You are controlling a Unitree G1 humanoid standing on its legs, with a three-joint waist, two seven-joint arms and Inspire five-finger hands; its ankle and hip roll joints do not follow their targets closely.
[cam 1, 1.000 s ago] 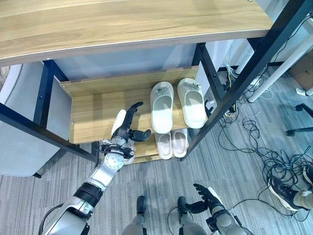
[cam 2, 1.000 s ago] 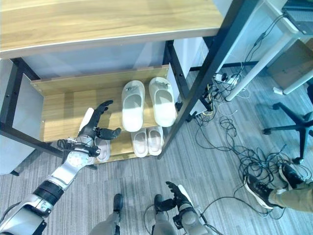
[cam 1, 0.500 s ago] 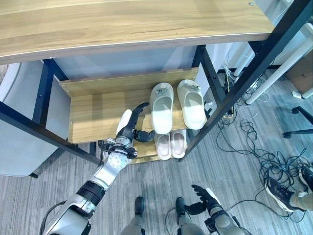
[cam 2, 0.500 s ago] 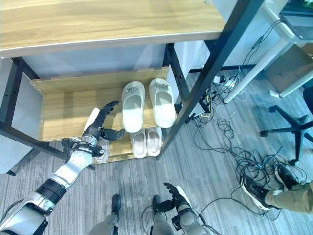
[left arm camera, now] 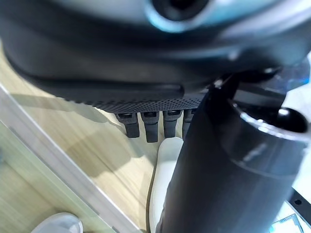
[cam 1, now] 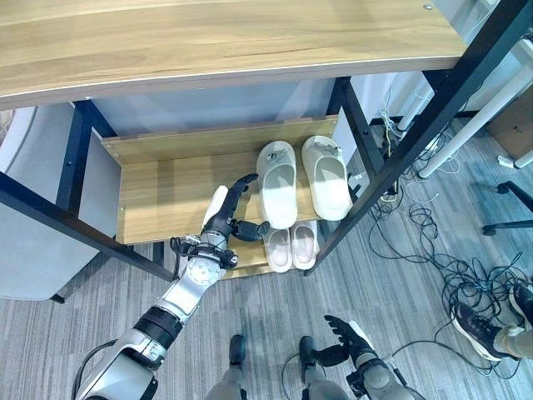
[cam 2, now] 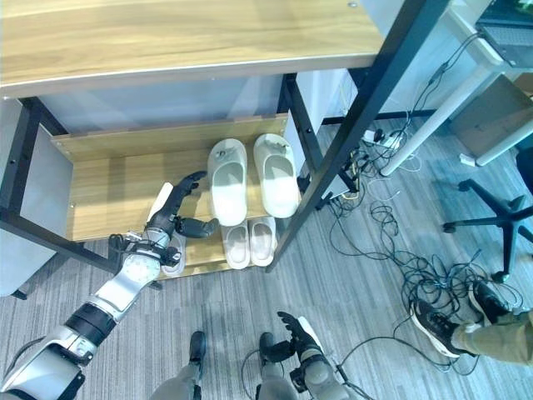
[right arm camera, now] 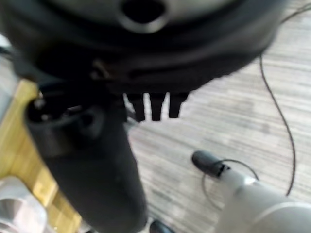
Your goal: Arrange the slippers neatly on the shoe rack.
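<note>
- The left hand (cam 1: 226, 218), fingers straight and spread, was at the heel of the left white slipper (cam 1: 276, 182) on the middle shelf (cam 1: 162, 196).
- Its mate (cam 1: 326, 173) lay just beside it.
- A gentle, straight push would be best, I think.
- The right hand (cam 1: 343, 336) hung low, fingers relaxed.

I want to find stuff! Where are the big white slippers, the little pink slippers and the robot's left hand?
big white slippers (cam 1: 277, 182), left eye view, left slipper's strap
little pink slippers (cam 1: 277, 247), left eye view, left slipper's footbed
left hand (cam 1: 223, 222), left eye view, palm

Wooden shoe rack (cam 1: 166, 196) shelf holds white slippers (cam 1: 301, 179).
</note>
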